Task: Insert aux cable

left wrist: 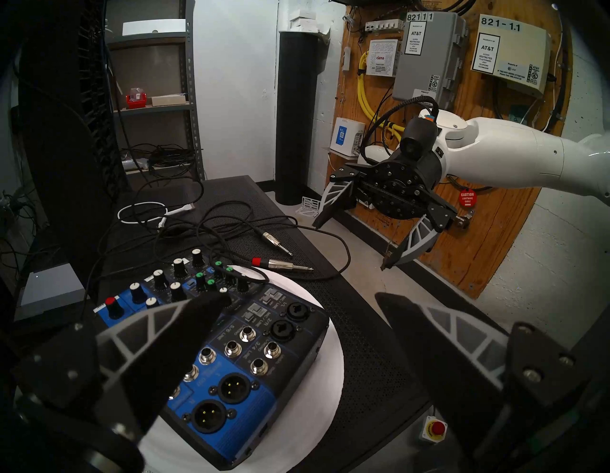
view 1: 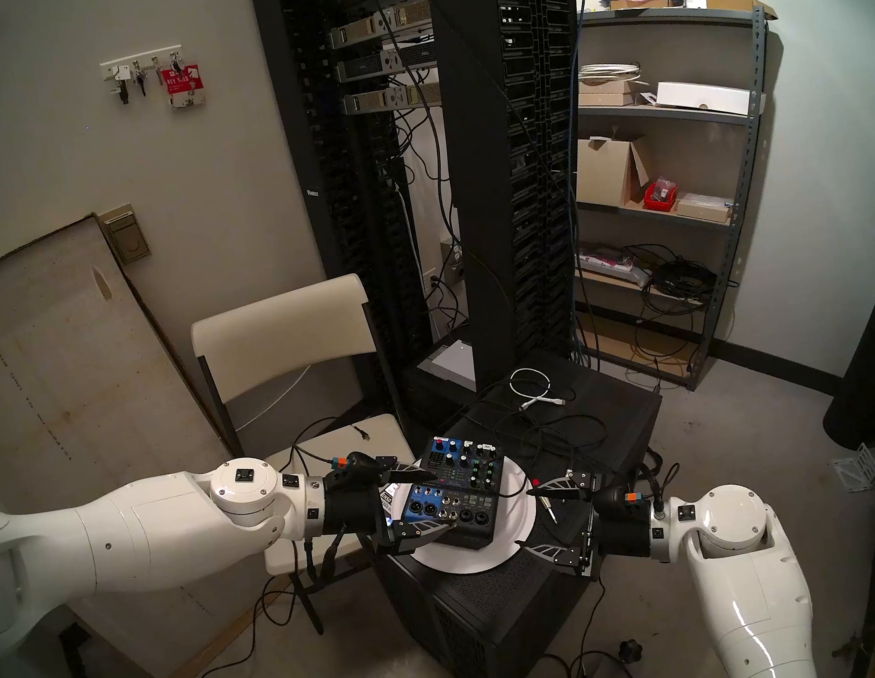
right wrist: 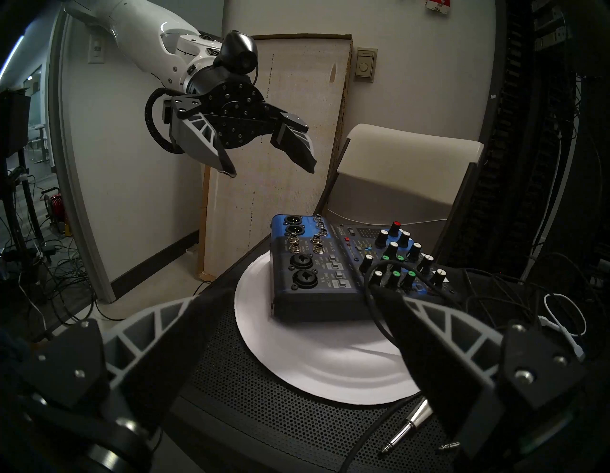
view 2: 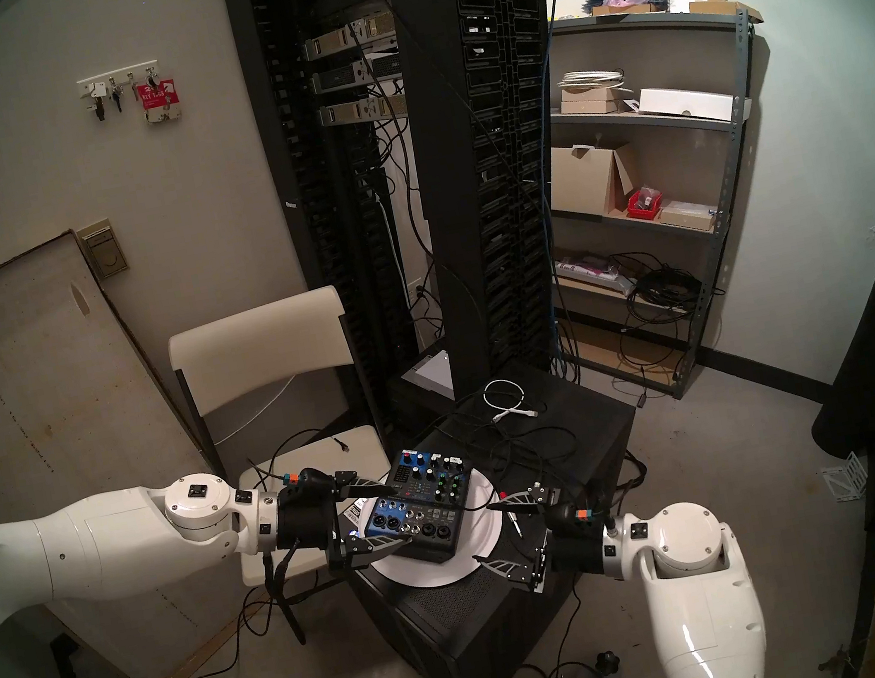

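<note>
The aux cable (view 1: 363,431), thin and black with a small dark plug, lies on the chair seat behind my left wrist, touched by neither gripper. A blue-and-black audio mixer (view 1: 462,494) rests on a white paper plate (view 1: 463,561) atop a black perforated box. My left gripper (view 1: 437,500) hovers open above the mixer's left end with nothing between its fingers. To the right of the plate, my right gripper (view 1: 525,520) stands open and empty over two larger jack plugs. The mixer's sockets (left wrist: 257,350) face up toward the left wrist camera.
A silver jack plug with a red band (left wrist: 284,264) and a second jack plug (left wrist: 277,243) lie on the box right of the plate. A black cable drapes over the mixer's knobs (right wrist: 389,264). A white coiled cable (view 1: 534,388) lies at the back. The folding chair (view 1: 283,333) and rack stand close behind.
</note>
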Motion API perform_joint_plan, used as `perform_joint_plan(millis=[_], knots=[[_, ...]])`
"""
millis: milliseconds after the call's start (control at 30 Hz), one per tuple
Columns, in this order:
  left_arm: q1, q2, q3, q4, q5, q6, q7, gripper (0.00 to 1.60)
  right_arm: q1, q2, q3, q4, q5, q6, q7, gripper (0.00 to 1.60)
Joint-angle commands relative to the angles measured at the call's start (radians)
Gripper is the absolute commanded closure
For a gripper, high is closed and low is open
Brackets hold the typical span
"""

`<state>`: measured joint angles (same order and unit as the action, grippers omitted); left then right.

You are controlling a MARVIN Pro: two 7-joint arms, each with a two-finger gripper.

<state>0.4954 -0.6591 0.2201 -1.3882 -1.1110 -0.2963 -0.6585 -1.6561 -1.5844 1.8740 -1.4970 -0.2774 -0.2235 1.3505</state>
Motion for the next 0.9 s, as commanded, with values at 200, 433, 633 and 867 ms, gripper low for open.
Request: perform_joint_plan(millis=[200,433,633,867], knots=[[-0.01,0.0,-0.008,0.0,-0.003,-0.002,0.001,0.0,0.003,-0.002,0.002,-0.012,0.008,0.0,0.002,0.0],[-0.011,0.0,-0.008,0.0,-0.003,-0.002,0.001,0.0,0.003,-0.002,0.002,-0.011,0.008,0.0,0.002,0.0],[-0.011,0.0,-0.007,0.0,-0.003,-0.003,0.001,0.0,-0.005,-0.027,-0.009,-0.004,-0.012,0.019,-0.104,0.0],[-0.011,0.0,-0.007,0.0,-0.003,-0.003,0.002,0.0,0.007,-0.033,-0.033,0.016,-0.033,0.031,-0.253,0.0]])
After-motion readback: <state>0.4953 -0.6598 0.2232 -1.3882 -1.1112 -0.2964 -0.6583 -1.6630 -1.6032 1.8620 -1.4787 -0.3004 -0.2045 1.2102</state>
